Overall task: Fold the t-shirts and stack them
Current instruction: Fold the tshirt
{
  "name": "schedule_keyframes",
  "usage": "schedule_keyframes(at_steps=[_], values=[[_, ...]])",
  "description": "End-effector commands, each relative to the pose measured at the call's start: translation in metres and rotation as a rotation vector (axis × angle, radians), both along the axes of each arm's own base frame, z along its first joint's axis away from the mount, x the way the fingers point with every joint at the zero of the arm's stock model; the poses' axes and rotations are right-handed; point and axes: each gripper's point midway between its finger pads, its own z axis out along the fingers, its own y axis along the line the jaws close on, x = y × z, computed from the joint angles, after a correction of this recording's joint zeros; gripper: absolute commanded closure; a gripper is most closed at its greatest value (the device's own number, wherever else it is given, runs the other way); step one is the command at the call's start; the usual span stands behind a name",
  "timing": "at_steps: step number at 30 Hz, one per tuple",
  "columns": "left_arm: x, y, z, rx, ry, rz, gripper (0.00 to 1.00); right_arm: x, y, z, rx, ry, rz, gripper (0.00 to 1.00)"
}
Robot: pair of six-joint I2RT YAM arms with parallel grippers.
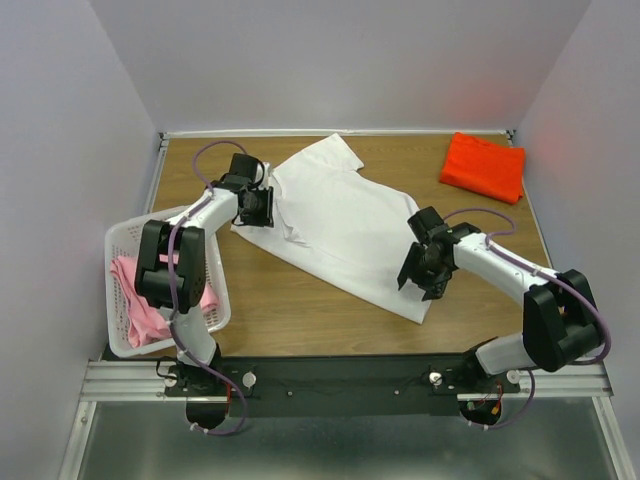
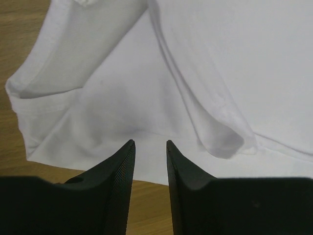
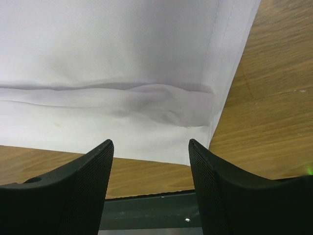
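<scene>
Orange shirt point(image 1: 483, 166) is folded at far right; white shirt point(image 1: 340, 225) lies spread on the tabletop point(image 1: 300, 310), mostly unfolded; pink shirt point(image 1: 135, 305) sits in the basket point(image 1: 112, 240). Left jaws barely apart, right jaws wide, both empty at the white shirt's edges.

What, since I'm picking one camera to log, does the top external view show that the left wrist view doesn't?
Only top external: the orange shirt, the basket holding the pink shirt, and the right gripper. Only left wrist: the left gripper narrowly open and a puffed fold of cloth. Both: the white shirt on the wooden table.
</scene>
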Motion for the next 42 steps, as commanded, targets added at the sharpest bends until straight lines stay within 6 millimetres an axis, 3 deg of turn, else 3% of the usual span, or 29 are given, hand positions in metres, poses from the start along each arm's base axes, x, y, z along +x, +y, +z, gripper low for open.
schedule_keyframes(at_steps=[1,5,9,19,26,33,38,42], values=[[-0.019,-0.019,0.002,0.021,0.023,-0.104,0.6,0.008,-0.007,0.011,-0.05,-0.033,-0.034,0.3],[-0.035,-0.039,-0.006,-0.022,0.066,-0.162,0.6,0.009,-0.008,0.01,-0.061,-0.033,-0.035,0.29],[-0.036,-0.048,-0.011,-0.044,0.076,-0.195,0.6,0.009,-0.009,0.009,-0.062,-0.032,-0.039,0.28],[-0.025,-0.091,-0.013,-0.137,0.083,-0.299,0.6,0.005,-0.011,0.008,-0.064,-0.03,-0.045,0.27],[-0.008,-0.118,0.0,-0.165,0.053,-0.343,0.6,0.0,-0.012,0.008,-0.062,-0.033,-0.065,0.27],[-0.003,-0.139,0.005,-0.212,0.052,-0.398,0.6,0.004,-0.014,0.01,-0.074,-0.038,-0.07,0.27],[0.003,-0.158,0.036,-0.324,-0.001,-0.449,0.6,0.01,-0.016,0.015,-0.092,-0.056,-0.081,0.27],[0.022,-0.157,0.072,-0.401,-0.066,-0.42,0.6,0.029,-0.018,0.037,-0.111,-0.138,-0.1,0.26]])
